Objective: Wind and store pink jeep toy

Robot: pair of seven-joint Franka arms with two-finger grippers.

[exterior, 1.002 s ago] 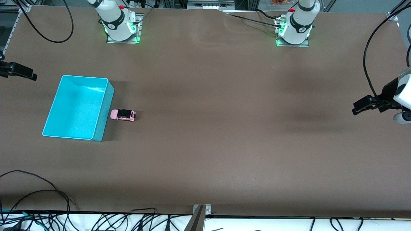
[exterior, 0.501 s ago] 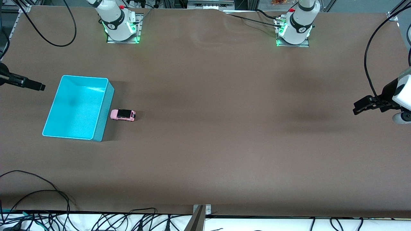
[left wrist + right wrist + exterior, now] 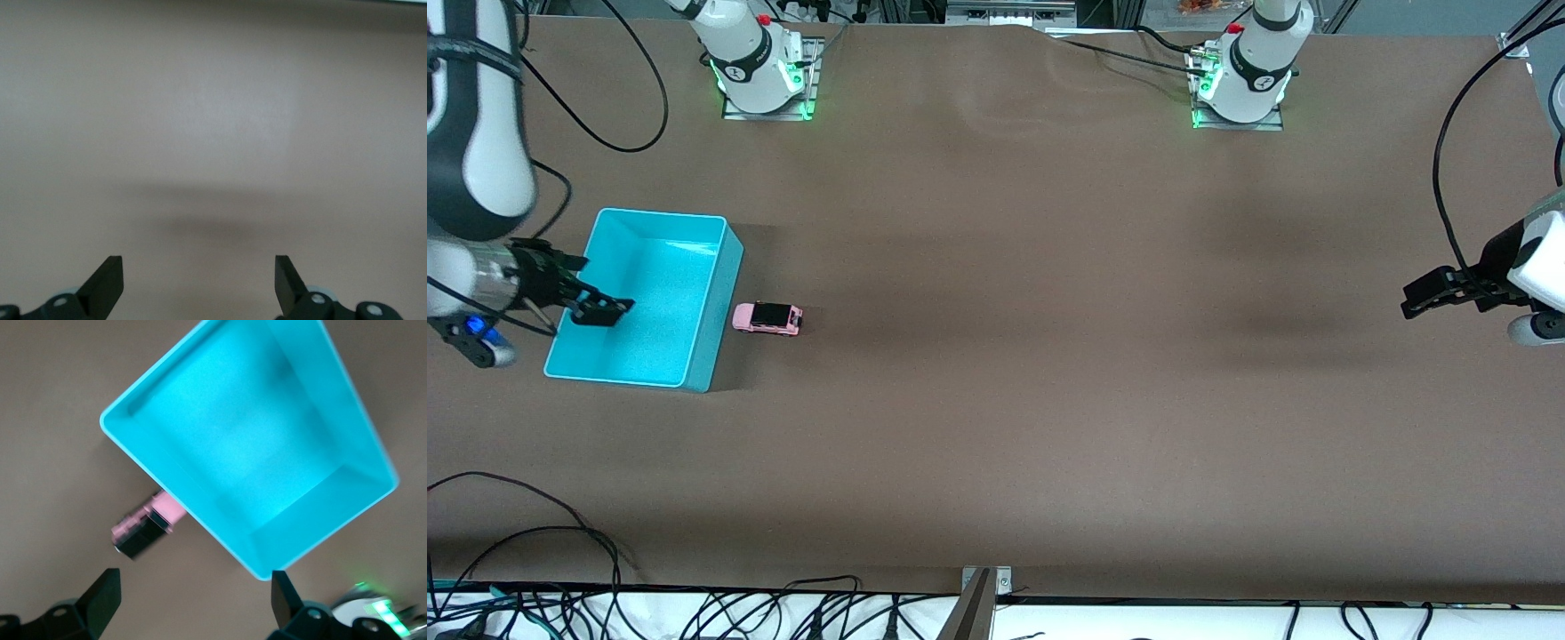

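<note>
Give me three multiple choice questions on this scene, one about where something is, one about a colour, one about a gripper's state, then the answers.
1. Where is the jeep?
A. in the bin
B. on the table beside the bin
C. in a gripper

2. What colour is the bin?
A. cyan
B. red
C. white

3. How is the right gripper?
A. shut on the jeep
B. open, empty, over the bin
C. resting on the table

Answers:
1 B, the jeep stands on the table against the bin's outer wall.
2 A, its walls and floor are cyan.
3 B, the right wrist view shows its fingers spread with nothing between.
</note>
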